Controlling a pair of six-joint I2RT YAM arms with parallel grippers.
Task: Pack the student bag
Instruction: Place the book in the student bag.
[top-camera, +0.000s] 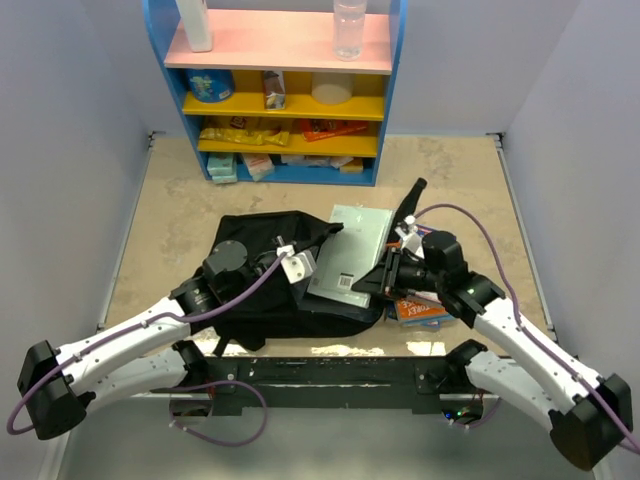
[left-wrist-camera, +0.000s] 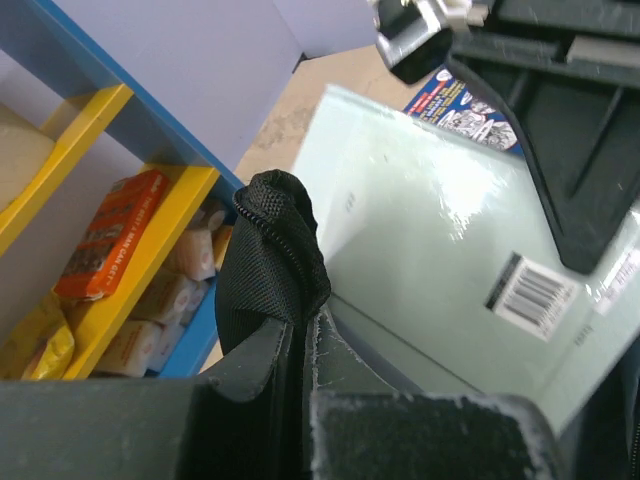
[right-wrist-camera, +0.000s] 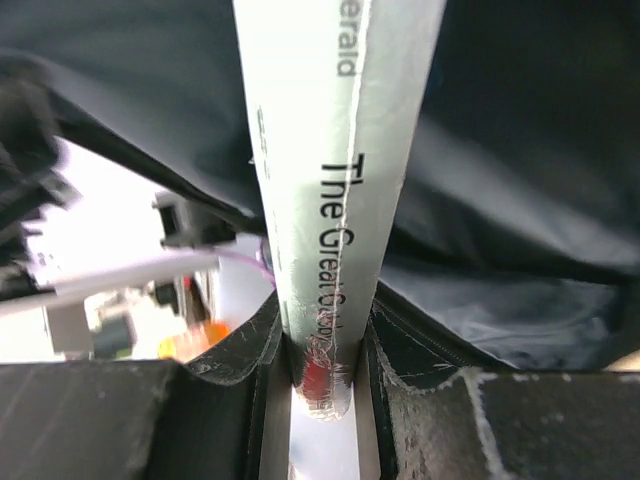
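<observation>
left jaws: pinching student bag (left-wrist-camera: 272, 262) | right jaws: clamping pale book (right-wrist-camera: 330, 150)

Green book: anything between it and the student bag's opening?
Nothing visible. The right end effector grips the green book by its spine, with black fabric on both sides. The left end effector pinches the zip edge of the student bag beside the book, not across it.

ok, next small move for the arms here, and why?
Probably push the right gripper left, sliding the pale green book deeper into the student bag. It clamps the book's spine, the book is only partly inside, and the left gripper pinches the zipper edge, holding the mouth open.
</observation>
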